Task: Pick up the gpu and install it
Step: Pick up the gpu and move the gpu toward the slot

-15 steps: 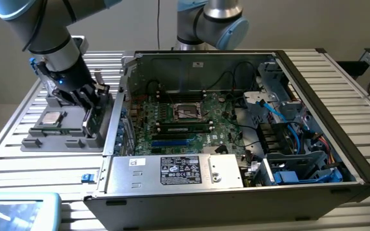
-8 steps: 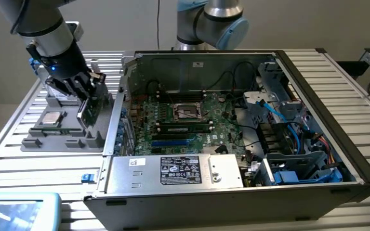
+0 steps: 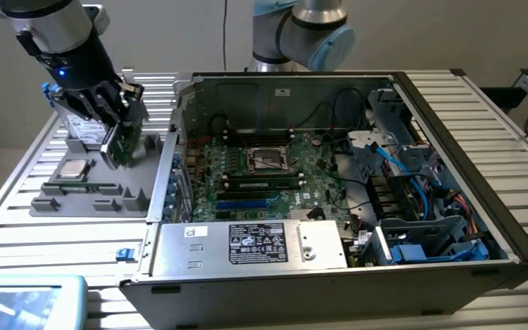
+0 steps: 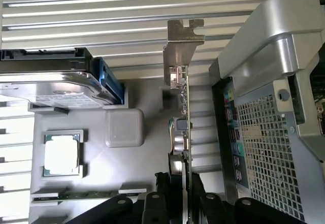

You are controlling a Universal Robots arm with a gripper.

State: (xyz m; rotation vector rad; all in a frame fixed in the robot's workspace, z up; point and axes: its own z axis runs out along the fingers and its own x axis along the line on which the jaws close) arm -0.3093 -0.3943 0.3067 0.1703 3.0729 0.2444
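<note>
The gpu [image 3: 120, 146] is a thin green card, held upright just above the grey parts tray [image 3: 90, 203] at the exterior view's left, beside the open computer case [image 3: 447, 172]. My gripper [image 3: 113, 124] comes down from above and is shut on the card's top edge. In the wrist view the gpu [image 4: 185, 107] appears edge-on, with its silver end bracket [image 4: 182, 46] at the far end. The black fingers [image 4: 161, 196] press on both of its faces, so my gripper [image 4: 180, 186] is closed on it. The case's rear panel [image 4: 264, 148] stands close beside the card.
A silver hard drive [image 3: 82, 127] [image 4: 51, 89], a processor chip [image 3: 71, 168] [image 4: 62, 154] and a memory stick [image 4: 76, 194] sit in the tray. Inside the case lie the green motherboard [image 3: 255, 172], power supply [image 3: 245, 244] and blue cables [image 3: 411, 185]. A screen [image 3: 21, 299] lies at the front corner.
</note>
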